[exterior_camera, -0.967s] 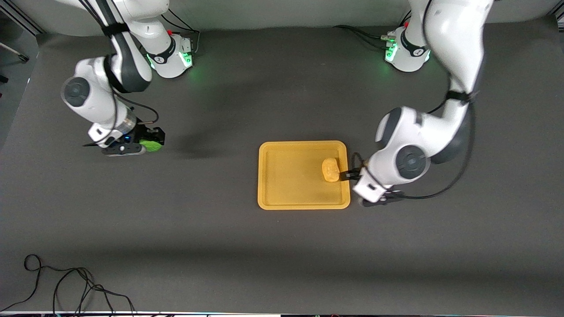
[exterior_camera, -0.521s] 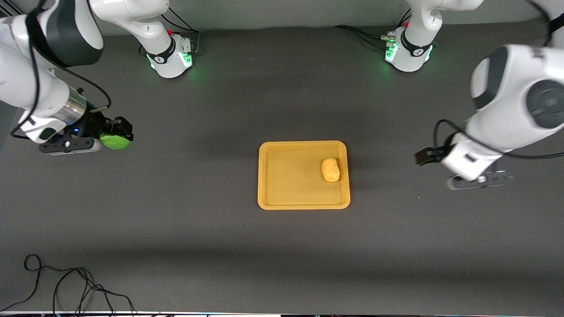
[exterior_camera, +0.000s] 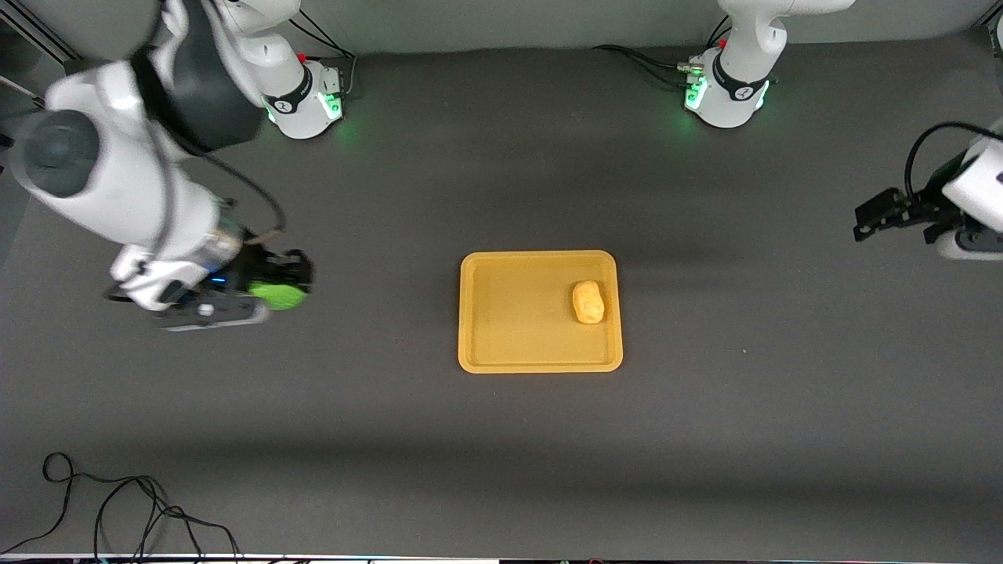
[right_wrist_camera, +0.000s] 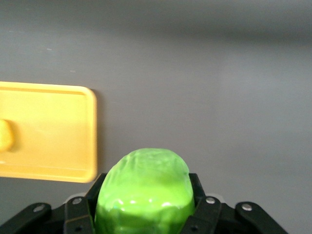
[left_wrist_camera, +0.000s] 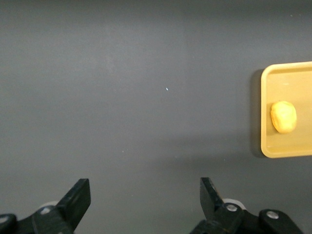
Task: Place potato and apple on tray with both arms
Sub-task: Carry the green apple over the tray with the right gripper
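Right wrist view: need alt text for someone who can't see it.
The right gripper is shut on the green apple, held up over bare dark table. To one side lies the tray, with the potato just showing at the picture's edge.
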Tool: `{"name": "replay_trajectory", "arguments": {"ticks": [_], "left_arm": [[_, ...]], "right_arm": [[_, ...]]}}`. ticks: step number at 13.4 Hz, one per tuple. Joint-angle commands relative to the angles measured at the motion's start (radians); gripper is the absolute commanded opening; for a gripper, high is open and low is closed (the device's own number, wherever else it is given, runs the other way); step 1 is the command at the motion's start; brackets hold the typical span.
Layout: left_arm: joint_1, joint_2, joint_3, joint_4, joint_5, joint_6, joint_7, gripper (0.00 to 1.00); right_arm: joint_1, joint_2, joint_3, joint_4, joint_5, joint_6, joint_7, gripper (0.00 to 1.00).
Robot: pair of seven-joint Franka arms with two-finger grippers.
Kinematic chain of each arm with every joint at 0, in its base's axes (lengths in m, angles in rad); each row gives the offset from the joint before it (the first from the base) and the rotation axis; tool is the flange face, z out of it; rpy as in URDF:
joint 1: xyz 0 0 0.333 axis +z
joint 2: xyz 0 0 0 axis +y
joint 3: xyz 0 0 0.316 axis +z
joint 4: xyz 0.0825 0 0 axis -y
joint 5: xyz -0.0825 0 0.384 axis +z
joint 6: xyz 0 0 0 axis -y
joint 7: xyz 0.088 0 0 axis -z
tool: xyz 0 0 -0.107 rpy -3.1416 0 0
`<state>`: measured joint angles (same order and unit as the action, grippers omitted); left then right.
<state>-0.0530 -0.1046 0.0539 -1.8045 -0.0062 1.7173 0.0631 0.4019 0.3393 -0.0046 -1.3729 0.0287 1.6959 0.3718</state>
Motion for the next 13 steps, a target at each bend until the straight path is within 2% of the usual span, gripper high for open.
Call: {"name": "replay_trajectory", "arguments": {"ticks": [1,5,7,10,13], "left_arm": [[-0.01,-0.073,-0.006,-0.094,0.015,0.031,-0.015,1.0],[-0.01,-0.158,-0.008,-0.234,0.02,0.137,-0.016,1.0],[-0.008,-0.15,-0.003,-0.217,0.02,0.11,0.007,1.0],[-0.001,-0.101,-0.003,-0.126,0.028,0.026,0.037,1.0],[-0.001,-0.084,-0.005,-0.111,0.028,0.019,0.035,1.0]], "right_arm": [[0.142,0.17,-0.011,0.213,0.008,-0.042,0.242,0.57],[0.342,0.354,-0.011,0.379,0.008,0.019,0.52,0.57],[0.391,0.424,-0.011,0.376,0.007,0.127,0.559,0.57],[0.422,0.549,-0.015,0.365,-0.007,0.258,0.598,0.58],[0.42,0.598,-0.017,0.281,-0.068,0.378,0.601,0.58]]}}
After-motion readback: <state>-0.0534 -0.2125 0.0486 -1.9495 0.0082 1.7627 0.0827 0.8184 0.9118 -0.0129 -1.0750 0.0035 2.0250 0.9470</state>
